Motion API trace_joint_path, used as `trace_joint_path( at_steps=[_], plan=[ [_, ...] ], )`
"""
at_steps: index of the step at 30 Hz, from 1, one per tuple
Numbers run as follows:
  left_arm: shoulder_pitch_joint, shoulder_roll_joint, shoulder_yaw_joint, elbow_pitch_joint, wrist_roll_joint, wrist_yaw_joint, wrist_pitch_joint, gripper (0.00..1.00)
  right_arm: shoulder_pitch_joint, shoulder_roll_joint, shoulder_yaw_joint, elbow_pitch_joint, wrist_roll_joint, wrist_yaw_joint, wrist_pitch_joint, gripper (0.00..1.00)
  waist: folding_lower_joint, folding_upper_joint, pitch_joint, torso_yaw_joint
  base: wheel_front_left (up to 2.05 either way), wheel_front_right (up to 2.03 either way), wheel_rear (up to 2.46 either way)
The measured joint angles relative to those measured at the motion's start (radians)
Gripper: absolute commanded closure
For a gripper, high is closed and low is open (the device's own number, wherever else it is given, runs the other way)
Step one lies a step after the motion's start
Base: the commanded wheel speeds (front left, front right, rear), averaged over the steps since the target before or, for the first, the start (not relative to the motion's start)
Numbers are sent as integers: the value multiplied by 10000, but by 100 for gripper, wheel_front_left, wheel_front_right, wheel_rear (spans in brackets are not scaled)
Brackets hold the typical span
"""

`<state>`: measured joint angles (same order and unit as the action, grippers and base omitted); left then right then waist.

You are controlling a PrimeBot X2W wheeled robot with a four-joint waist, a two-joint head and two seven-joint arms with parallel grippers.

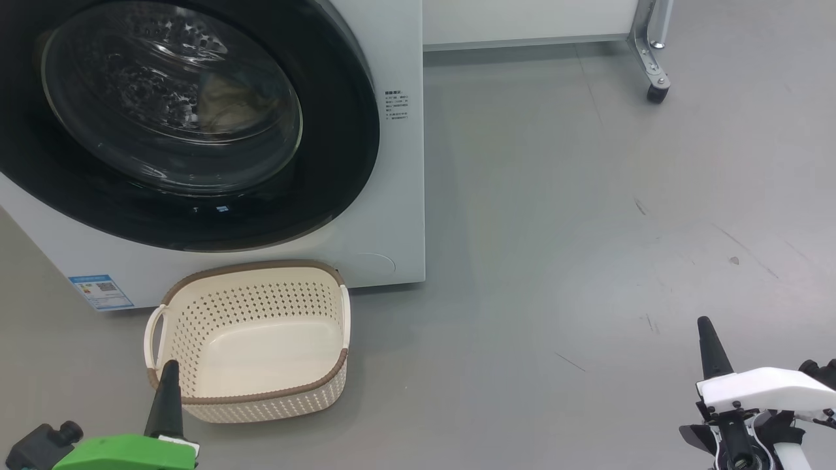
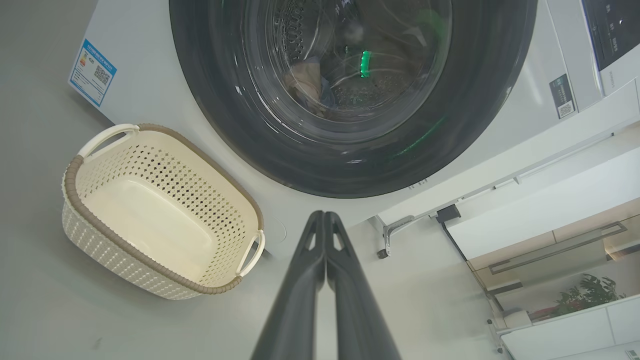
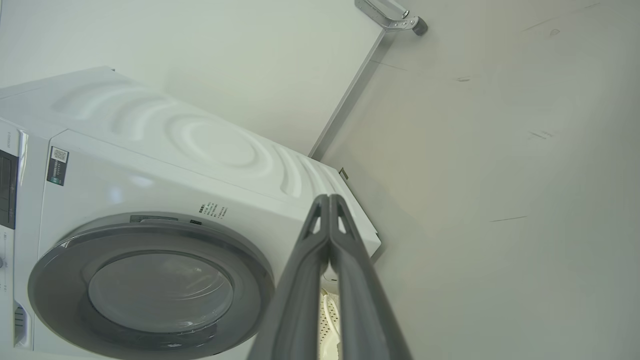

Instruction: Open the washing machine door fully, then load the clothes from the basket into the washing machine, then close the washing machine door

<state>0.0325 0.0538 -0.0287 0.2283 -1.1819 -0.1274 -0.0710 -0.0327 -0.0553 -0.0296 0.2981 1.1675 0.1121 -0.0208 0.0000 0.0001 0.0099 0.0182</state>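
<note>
Both closed: left tool (image 1: 170, 371), right tool (image 1: 705, 324) | basket (image 1: 251, 266) beside washing machine (image 1: 400, 196)

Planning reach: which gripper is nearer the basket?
The left gripper, green-bodied, its shut tip close by the basket; the white-bodied right gripper sits far across the floor.

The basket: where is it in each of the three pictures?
Head view: basket at lower left, below the washing machine door.
Left wrist view: basket left of centre.
Right wrist view: a sliver of basket at bottom centre.
Shared landmark: the washing machine door.
</note>
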Motion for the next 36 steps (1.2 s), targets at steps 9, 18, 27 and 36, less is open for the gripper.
trace_joint_path(
  at_steps=[9,18,27,36],
  plan=[
    [-176,65,48,123,-1183,0,270,100,-9,63,-253,-19,1028,10,318,100,0,0,-17,-45,0,0,0],
    [-384,188,102,180,-2366,0,539,100,-81,102,-506,-61,2057,13,631,100,0,0,-34,-90,0,0,0],
    [-569,253,167,232,-3547,0,802,100,-207,132,-748,-104,3106,15,917,100,0,0,-51,-136,0,0,0],
    [-740,297,211,309,-4709,0,1070,100,-222,159,-997,-132,4132,44,1246,100,0,0,-67,-181,0,0,0]
  ],
)
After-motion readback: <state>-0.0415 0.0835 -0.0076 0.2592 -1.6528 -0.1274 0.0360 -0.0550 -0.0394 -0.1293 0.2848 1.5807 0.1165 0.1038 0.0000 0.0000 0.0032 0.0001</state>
